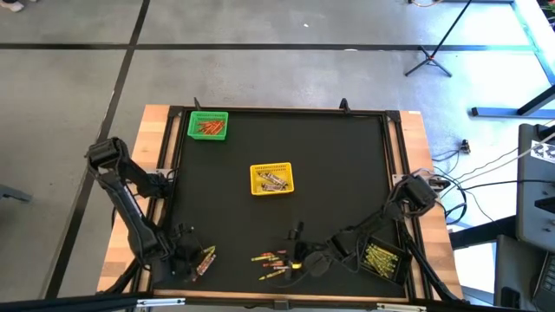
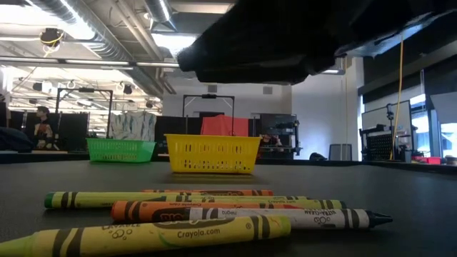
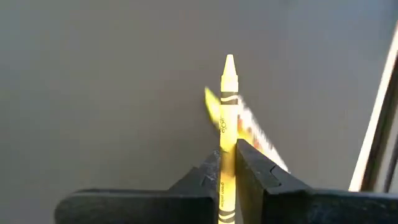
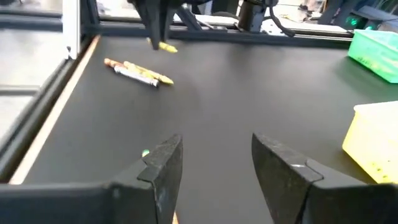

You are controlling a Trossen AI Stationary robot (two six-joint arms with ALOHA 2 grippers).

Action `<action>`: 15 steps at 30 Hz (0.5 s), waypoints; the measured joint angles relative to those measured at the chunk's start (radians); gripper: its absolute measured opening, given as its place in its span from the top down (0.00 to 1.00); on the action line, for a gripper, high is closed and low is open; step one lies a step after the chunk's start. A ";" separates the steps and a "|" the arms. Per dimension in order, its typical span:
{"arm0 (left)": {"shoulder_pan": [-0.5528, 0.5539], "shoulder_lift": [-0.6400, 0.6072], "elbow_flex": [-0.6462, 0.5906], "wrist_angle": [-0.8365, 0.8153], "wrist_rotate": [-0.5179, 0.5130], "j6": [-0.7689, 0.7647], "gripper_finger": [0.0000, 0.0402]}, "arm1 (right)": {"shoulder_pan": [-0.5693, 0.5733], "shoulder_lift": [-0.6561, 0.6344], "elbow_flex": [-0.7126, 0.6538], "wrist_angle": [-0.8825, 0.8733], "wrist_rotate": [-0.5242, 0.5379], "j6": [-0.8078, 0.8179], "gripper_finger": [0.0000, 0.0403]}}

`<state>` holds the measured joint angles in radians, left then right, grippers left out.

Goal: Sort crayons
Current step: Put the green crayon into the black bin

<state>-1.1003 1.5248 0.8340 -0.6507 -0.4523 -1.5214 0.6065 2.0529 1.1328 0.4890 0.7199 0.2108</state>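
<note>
a: status? yellow crayon (image 3: 228, 118) clamped in left gripper (image 3: 227, 180), near the mat's (image 1: 347, 173) front-left corner.
b: right gripper (image 4: 214, 168) gapes empty over the front-edge pile (image 1: 273, 260). baskets partly filled; loose crayons remain.

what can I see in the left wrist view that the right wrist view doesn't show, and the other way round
Only the left wrist view shows the grip up close: the left gripper shut on a yellow crayon, tip pointing away.

Only the right wrist view shows the right gripper open and empty over the mat, plus a corner of the yellow basket and the green basket.

Both show the held yellow crayon, small and far off in the right wrist view, and the loose crayons on the black mat beside it.
</note>
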 joint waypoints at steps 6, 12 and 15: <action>-0.002 -0.011 0.000 0.097 -0.310 0.210 0.96 | -0.056 0.000 0.000 0.107 -0.177 0.005 0.43; 0.036 -0.007 -0.053 0.334 -0.525 0.481 0.96 | -0.115 0.000 0.000 0.209 -0.336 -0.002 0.36; 0.068 -0.007 -0.114 0.498 -0.560 0.609 0.96 | -0.130 0.000 0.000 0.236 -0.347 -0.016 0.36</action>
<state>-1.0322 1.5173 0.7196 -0.1528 -1.0124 -0.9123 0.4765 2.0525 1.1332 0.7251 0.3733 0.1944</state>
